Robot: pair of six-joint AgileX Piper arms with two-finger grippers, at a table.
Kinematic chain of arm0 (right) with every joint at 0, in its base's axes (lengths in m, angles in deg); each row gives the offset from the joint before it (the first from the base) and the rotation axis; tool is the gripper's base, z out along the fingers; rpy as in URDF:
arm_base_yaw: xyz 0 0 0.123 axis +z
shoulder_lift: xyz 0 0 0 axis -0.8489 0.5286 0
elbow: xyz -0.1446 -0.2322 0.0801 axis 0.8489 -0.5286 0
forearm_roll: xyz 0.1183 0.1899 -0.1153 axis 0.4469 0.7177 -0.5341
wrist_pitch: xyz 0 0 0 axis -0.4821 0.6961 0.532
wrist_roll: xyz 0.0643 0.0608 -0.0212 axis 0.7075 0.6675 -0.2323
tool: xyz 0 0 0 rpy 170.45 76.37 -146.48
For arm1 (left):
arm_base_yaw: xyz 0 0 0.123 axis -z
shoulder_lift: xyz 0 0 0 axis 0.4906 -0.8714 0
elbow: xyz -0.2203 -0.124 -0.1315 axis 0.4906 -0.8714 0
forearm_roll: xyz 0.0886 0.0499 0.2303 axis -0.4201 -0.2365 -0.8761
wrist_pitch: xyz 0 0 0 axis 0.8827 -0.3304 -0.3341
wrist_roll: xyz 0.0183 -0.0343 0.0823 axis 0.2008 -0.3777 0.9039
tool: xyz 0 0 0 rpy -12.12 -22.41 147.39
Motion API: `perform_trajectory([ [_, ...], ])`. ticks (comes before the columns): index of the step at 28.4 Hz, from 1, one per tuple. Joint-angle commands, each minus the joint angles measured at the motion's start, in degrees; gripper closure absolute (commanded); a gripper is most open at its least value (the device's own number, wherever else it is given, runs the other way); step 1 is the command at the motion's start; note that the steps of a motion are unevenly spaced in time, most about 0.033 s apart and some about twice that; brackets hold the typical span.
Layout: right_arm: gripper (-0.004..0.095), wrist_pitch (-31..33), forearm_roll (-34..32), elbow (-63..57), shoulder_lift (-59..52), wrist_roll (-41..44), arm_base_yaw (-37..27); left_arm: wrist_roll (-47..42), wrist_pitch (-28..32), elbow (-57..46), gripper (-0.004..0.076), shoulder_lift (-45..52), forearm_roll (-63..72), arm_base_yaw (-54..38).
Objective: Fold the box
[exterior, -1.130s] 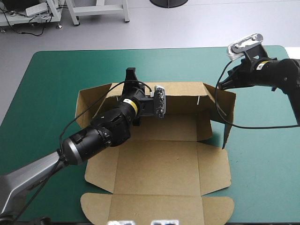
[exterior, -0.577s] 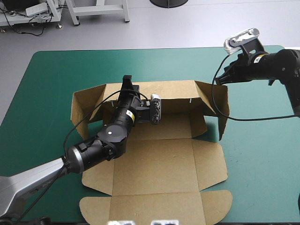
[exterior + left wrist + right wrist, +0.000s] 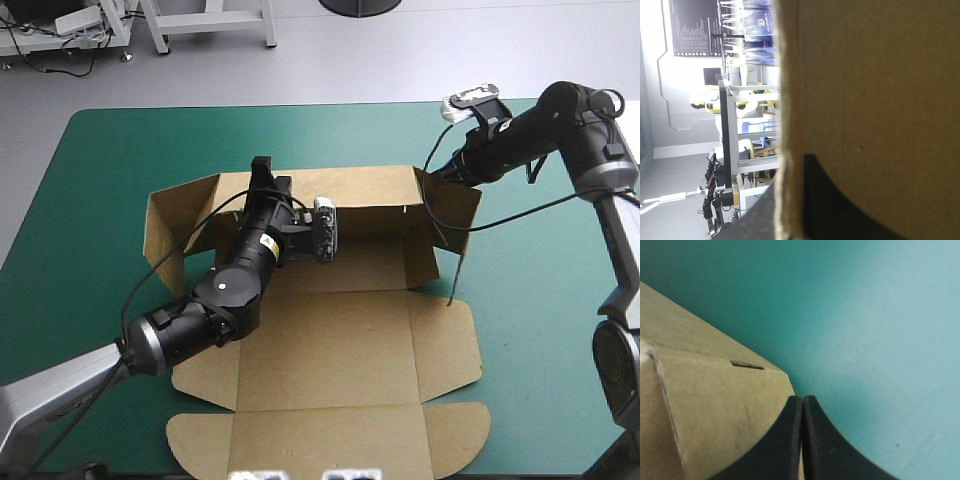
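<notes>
So the brown box sits mid-table on the teal-green cover. Its lid flap lies flat nearest the robot, with the base flat behind it. The left arm reaches across the base, and the left tool is clamped on the top edge of the raised far wall. The right tool is by the far right corner flap, black fingers pressed together. Can't tell if they touch it.

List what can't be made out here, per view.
High view: left pincer tips, hidden by its own wrist and the box's back wall.
Left wrist view: rest of the box, blocked by that wall.
Right wrist view: whether the shut right pincer touches the side flap, covered by its fingers.
</notes>
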Motion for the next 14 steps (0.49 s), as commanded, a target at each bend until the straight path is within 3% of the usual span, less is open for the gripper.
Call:
perform_trajectory([
  [1,0.0933,1.3,1.46,1.05,-3.52,-0.38,-0.39,-0.81,-1.24,1.66,0.0727,2.42,-2.55,0.35],
  [14,0.0933,1.19,5.42,-9.98,-7.73,-7.11,-0.39,-0.81,-0.8,1.57,0.0727,2.42,-0.39,0.35],
])
